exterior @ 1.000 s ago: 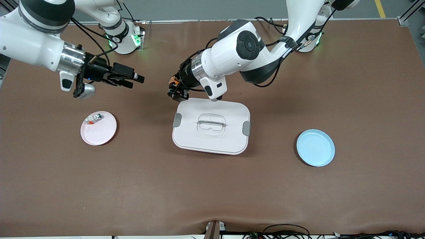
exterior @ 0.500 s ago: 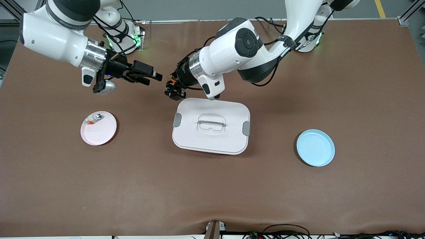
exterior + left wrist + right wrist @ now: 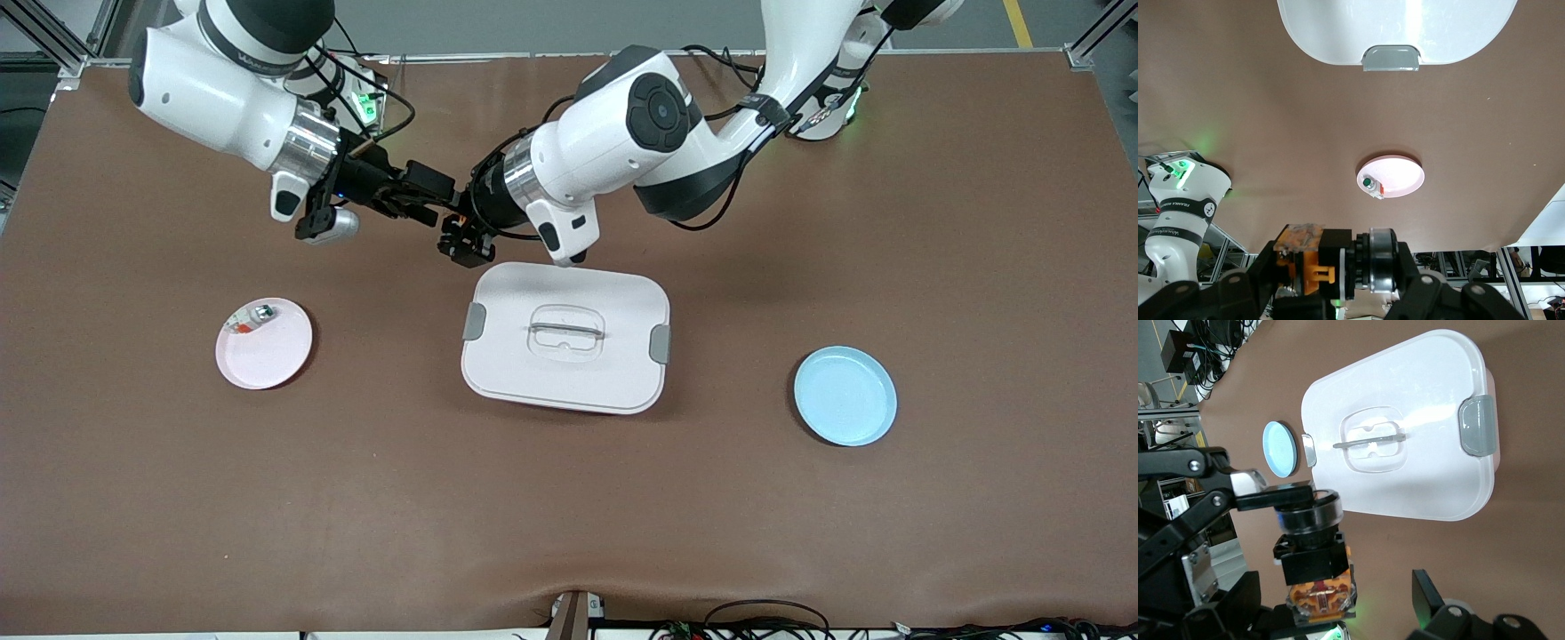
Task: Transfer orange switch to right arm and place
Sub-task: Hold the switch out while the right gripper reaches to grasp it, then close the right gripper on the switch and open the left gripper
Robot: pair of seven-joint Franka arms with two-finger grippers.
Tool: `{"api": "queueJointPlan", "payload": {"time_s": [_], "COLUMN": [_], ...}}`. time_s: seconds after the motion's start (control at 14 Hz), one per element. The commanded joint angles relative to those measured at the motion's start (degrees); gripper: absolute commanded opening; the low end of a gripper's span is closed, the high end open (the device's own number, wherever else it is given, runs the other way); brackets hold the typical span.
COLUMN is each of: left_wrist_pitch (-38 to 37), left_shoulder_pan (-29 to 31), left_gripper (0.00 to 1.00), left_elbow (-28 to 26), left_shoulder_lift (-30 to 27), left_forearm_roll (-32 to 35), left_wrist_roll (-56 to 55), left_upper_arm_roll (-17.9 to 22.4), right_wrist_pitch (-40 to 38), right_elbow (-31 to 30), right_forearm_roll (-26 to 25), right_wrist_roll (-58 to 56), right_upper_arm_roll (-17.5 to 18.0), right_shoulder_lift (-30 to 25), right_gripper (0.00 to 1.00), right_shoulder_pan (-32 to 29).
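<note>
My left gripper (image 3: pixel 464 242) is shut on the orange switch (image 3: pixel 459 220) and holds it in the air, just off the robot-side edge of the white lidded container (image 3: pixel 565 338). In the left wrist view the switch (image 3: pixel 1313 265) lies crosswise between the left gripper's (image 3: pixel 1335 277) fingers, orange sides and a silver ring showing. My right gripper (image 3: pixel 437 199) has reached it. In the right wrist view the right gripper (image 3: pixel 1337 590) is open, and the switch (image 3: pixel 1317 577) sits between its spread fingers, untouched as far as I can see.
A pink plate (image 3: pixel 267 351) with a small silver-and-red bit (image 3: pixel 250 317) lies toward the right arm's end. A blue plate (image 3: pixel 845 396) lies toward the left arm's end. The white container shows in both wrist views (image 3: pixel 1338 33) (image 3: pixel 1405 487).
The right arm has swung across toward the left gripper, bringing its open fingers around the switch. The left gripper has shifted only slightly and still holds the switch.
</note>
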Motion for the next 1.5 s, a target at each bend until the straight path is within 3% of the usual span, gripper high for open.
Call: {"api": "queueJointPlan", "payload": {"time_s": [0.0,0.43,0.5,0.71,1.0,1.07,1.21,1.29,1.43], "left_wrist_pitch": [0.40,0.48,0.49,0.40,0.40,0.40,0.40,0.48,0.49], "left_shoulder_pan": [-1.11,-1.11,-1.11,-1.02,-0.93,-0.85,-0.58,-0.49,-0.32], "left_gripper": [0.00,0.00,0.00,0.00,0.00,0.00,0.00,0.01,0.13], "left_elbow": [2.07,2.07,2.07,2.07,2.07,2.07,2.07,2.07,2.07], "left_shoulder_lift": [1.11,1.11,1.11,1.02,1.02,0.93,0.76,0.67,0.49], "left_forearm_roll": [-0.64,-0.64,-0.64,-0.64,-0.64,-0.64,-0.73,-0.73,-0.73], "left_wrist_roll": [-0.76,-0.76,-0.76,-0.76,-0.76,-0.76,-0.76,-0.76,-0.76], "left_upper_arm_roll": [0.55,0.55,0.64,0.64,0.64,0.64,0.56,0.55,0.55], "right_wrist_pitch": [0.78,0.60,0.60,0.95,0.95,1.30,1.83,1.83,1.66], "right_elbow": [-1.68,-1.59,-1.59,-1.50,-1.50,-1.50,-1.50,-1.42,-1.41], "right_forearm_roll": [-1.33,-3.98,-4.07,-4.34,-4.78,-4.78,-4.78,-4.78,-4.78], "right_wrist_roll": [0.73,0.73,0.73,0.73,0.73,0.73,0.73,0.64,0.73], "right_upper_arm_roll": [-0.29,-0.29,-0.29,-0.29,-0.29,-0.21,-0.03,-0.03,-0.03], "right_shoulder_lift": [-1.81,-1.73,-1.73,-1.64,-1.64,-1.64,-1.64,-1.55,-1.55], "right_gripper": [1.00,1.00,0.95,0.60,0.42,0.33,0.04,0.00,0.00], "right_shoulder_pan": [0.48,0.48,0.57,1.19,1.36,1.45,1.63,1.63,1.63]}}
